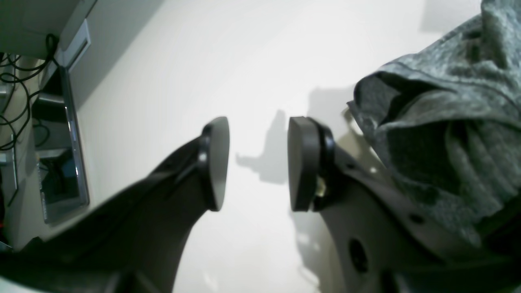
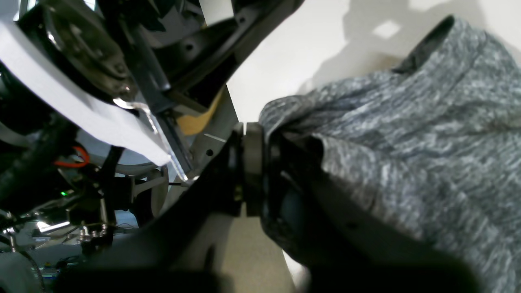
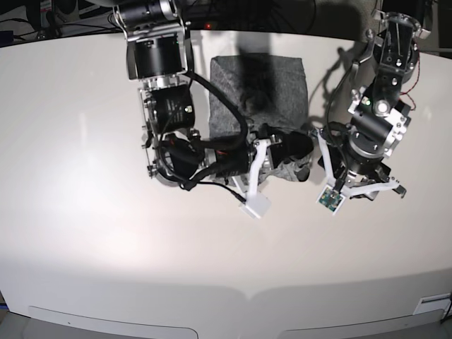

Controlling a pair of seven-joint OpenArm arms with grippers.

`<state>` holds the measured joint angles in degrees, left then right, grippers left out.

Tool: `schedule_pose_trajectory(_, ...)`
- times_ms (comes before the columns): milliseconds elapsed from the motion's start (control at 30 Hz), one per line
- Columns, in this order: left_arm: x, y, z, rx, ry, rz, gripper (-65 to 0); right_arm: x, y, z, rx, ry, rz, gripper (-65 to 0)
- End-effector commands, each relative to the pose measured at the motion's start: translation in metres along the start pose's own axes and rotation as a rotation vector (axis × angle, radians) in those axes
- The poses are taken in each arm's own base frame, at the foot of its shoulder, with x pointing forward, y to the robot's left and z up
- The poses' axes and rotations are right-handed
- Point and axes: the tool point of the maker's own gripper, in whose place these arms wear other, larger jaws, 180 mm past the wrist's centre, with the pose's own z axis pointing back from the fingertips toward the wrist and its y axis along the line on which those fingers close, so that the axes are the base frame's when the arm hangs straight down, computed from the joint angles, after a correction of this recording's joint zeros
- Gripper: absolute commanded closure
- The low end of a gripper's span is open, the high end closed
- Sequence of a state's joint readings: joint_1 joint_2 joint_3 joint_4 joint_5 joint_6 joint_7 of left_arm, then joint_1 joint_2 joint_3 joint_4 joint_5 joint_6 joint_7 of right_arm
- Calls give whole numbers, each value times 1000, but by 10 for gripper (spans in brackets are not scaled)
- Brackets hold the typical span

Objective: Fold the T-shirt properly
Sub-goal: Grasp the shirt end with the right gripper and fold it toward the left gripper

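bare white table (image 3: 92,233) nearest, smooth, glossy, curved front edge; dark cables along far side. t-shirt (image 3: 258,88) heather-grey thin knit, folded into rough rectangle at far centre, near edge bunched. right gripper (image 2: 254,169) clamped on bunched grey fabric. left gripper (image 1: 258,162) partly open, holding nothing, black flat pads (image 1: 299,162), shirt just beside it.
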<state>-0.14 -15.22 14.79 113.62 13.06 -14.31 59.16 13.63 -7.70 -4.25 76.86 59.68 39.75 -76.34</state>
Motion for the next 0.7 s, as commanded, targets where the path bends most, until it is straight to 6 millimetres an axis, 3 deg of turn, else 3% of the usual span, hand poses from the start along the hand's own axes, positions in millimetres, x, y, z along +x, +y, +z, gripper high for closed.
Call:
schedule_pose_trajectory(0,11,9,3,29,-36,3,-225,19,12,-1,33,-38,45,-143)
schedule_pose_trajectory(67,11,9,3,29,-36,3,-225,16,15,-4,40,-23,52,-226)
schedule_pose_trajectory(100,11,9,3,29,-36,2,-225,15,17,-6,44,-14,56,-234)
schedule_pose_trajectory(467,12,10,3,31,-41,1,-225,-6,46,-35,129,107,120,-234)
schedule_pose_trajectory(567,8,16,3,42,-33,-16,-225,4,43,-31,111,95,136,-234)
schedule_pose_trajectory(667,2,23,3,58,-19,-42,-226,32,26,-15,30,40,167,-234)
